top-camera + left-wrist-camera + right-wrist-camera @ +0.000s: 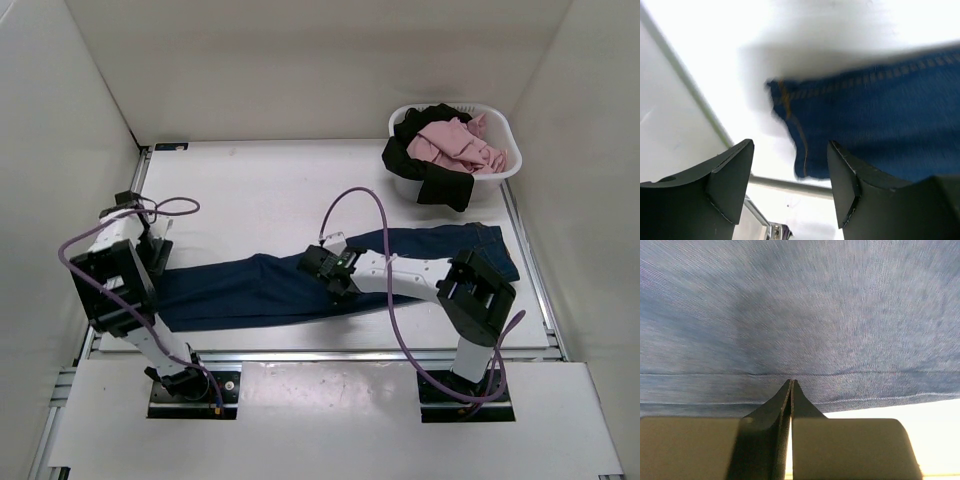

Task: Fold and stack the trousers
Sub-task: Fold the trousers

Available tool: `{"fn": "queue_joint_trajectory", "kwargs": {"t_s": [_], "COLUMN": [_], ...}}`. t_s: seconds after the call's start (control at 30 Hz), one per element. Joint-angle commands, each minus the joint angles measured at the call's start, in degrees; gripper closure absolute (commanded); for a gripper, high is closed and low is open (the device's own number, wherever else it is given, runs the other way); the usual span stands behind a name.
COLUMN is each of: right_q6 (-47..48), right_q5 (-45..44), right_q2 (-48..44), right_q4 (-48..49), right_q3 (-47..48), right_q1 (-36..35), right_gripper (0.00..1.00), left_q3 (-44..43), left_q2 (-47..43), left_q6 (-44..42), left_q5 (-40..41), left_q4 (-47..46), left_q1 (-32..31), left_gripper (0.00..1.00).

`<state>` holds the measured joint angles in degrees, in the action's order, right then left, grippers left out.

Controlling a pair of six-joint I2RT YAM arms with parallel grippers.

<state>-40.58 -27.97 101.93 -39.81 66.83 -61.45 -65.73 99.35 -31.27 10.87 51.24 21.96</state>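
Observation:
The trousers (250, 290) are dark navy jeans lying stretched out flat across the table, leg hems at the left and waist at the right. My left gripper (158, 250) hovers over the hem end. In the left wrist view it (790, 145) is open and empty, with the hem corner and its tan stitching (805, 140) just beyond the fingertips. My right gripper (322, 266) rests on the middle of the legs. In the right wrist view it (791, 382) is shut, tips against the denim (800, 305), with no cloth seen between the fingers.
A white laundry basket (505, 135) stands at the back right with pink clothing (455, 145) inside and a black garment (440, 185) hanging over its rim. White walls enclose the table. A metal rail (790, 184) runs along the table's edge near the hem.

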Motion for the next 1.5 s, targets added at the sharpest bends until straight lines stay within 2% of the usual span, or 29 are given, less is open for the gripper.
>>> {"fn": "queue_joint_trajectory", "kwargs": {"t_s": [0.0,0.07,0.13,0.33,0.5,0.7,0.83,0.9,1.03,1.07,1.17,1.37,1.47], "right_q6": [0.9,2.4,3.2,6.8,10.5,19.9,26.2,27.7,29.1,29.7,29.7,27.4,26.9], "right_q5": [-2.4,-0.3,1.2,6.2,9.8,13.4,13.1,12.3,11.5,11.5,11.5,4.4,3.2], "right_q2": [-2.4,-2.4,-2.4,-3.0,-3.0,2.1,8.9,11.4,12.9,13.6,14.1,17.0,17.0], "right_q4": [-1.1,-0.5,0.0,2.4,4.5,4.5,-0.8,-0.8,1.0,1.0,1.0,-2.5,-3.3], "right_q3": [4.6,6.0,7.2,6.0,3.8,9.9,18.8,20.5,21.1,21.2,21.2,22.9,22.9], "right_q1": [0.9,0.9,0.9,0.9,0.4,-5.1,-9.7,-10.4,-10.4,-10.4,-10.4,-10.4,-9.9], "right_gripper": [0.98,0.95,0.89,0.74,0.64,0.42,0.42,0.5,0.54,0.54,0.54,0.63,0.69], "left_q3": [-2.6,-1.2,0.8,9.0,11.8,11.2,12.4,13.1,13.1,13.1,13.1,13.1,14.1], "left_q2": [-10.1,-14.0,-15.7,-18.1,-12.8,-10.1,-10.1,-9.5,-9.0,-9.0,-10.0,-9.5,-9.0], "left_q6": [-0.6,-1.4,-2.0,-4.4,-5.7,-8.9,-9.6,-9.6,-8.6,-8.5,-8.5,-8.5,-8.5], "left_q5": [-1.9,-3.1,-3.1,-14.0,-20.5,-26.9,-27.0,-25.7,-23.2,-22.4,-21.2,-22.6,-23.7], "left_q4": [2.8,4.0,5.6,8.3,7.8,8.9,9.1,8.1,5.3,4.7,3.2,2.5,2.5], "left_q1": [0.8,2.5,4.1,14.3,21.0,23.7,23.7,23.7,23.7,23.7,23.7,23.7,23.7], "left_gripper": [0.28,0.24,0.24,0.23,0.24,0.29,0.36,0.38,0.4,0.36,0.33,0.33,0.42]}}
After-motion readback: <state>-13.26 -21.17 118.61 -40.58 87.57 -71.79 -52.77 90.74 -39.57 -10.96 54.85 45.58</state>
